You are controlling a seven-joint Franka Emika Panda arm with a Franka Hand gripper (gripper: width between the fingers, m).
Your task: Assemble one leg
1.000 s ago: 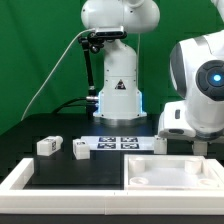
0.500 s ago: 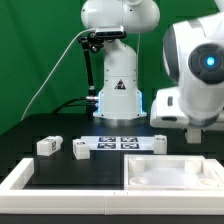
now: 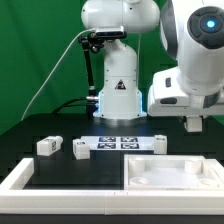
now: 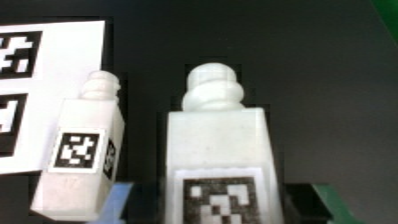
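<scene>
One leg fills the middle of the wrist view: a white block with a rounded, stepped peg at its far end and a black-and-white marker tag on the face toward the camera. It sits between the dark fingertips of the pincer. The pincer is closed to a narrow gap on the block's sides, though the contact itself is lost in shadow. In the exterior view the pincer hangs clear above the black tabletop at the exterior view's right, and the leg it carries is hard to make out there.

A second leg rests on the tabletop just beside the marker board, at the board's end toward the exterior view's right. In the wrist view it looks smaller than the held leg and lies alongside it. A third leg lies near the board's other end, and a fourth leg lies a little farther toward the exterior view's left. The white square part with a raised rim lies in the foreground, below the pincer.
</scene>
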